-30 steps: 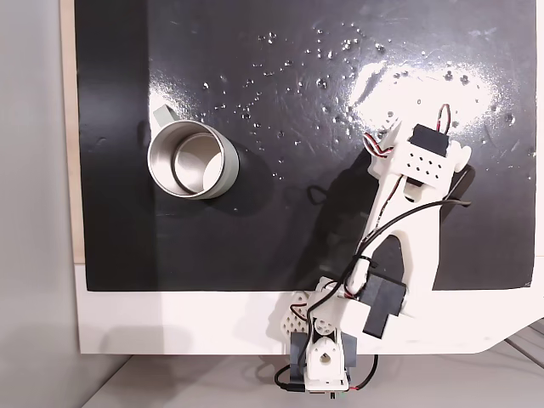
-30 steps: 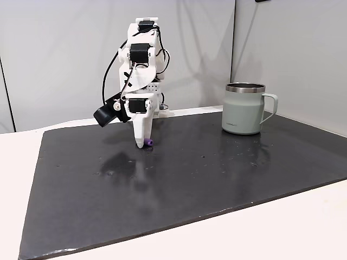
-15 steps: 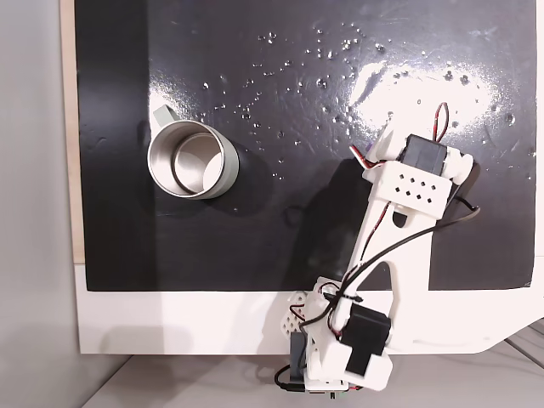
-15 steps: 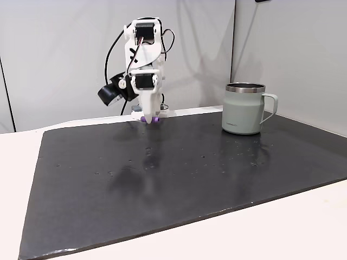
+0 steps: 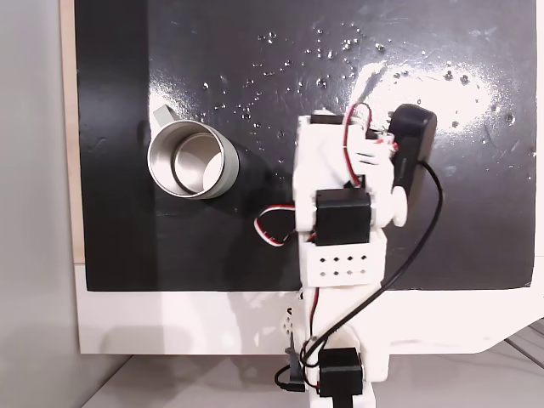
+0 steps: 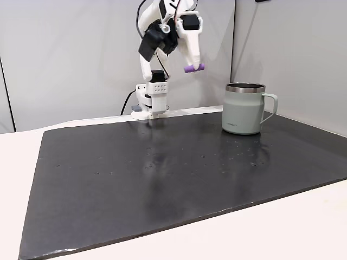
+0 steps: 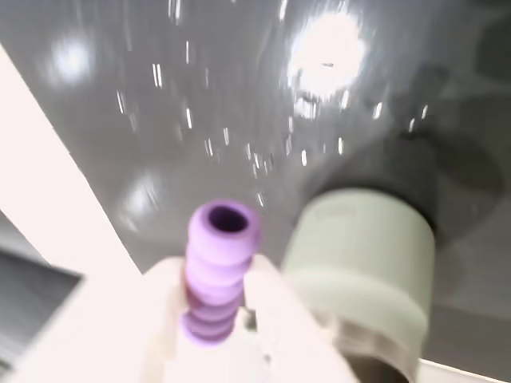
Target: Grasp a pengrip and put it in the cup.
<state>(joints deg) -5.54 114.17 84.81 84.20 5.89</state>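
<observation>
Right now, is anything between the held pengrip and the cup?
Nothing. In a fixed view, the pengrip, clamped in the gripper, hangs in the air left of and above the cup, with just bare black mat beneath the gap.

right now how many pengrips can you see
1. The purple pengrip is held in the pincer, raised above the mat to the left of the cup in that fixed view. None lies on the visible mat.

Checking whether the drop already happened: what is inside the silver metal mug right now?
In the top-down fixed view the round silver metal mug shows only its shiny reflective inside, nothing purple. The tiny purple ribbed rubber pengrip is clamped in the white gripper, raised above the black mat.
</observation>
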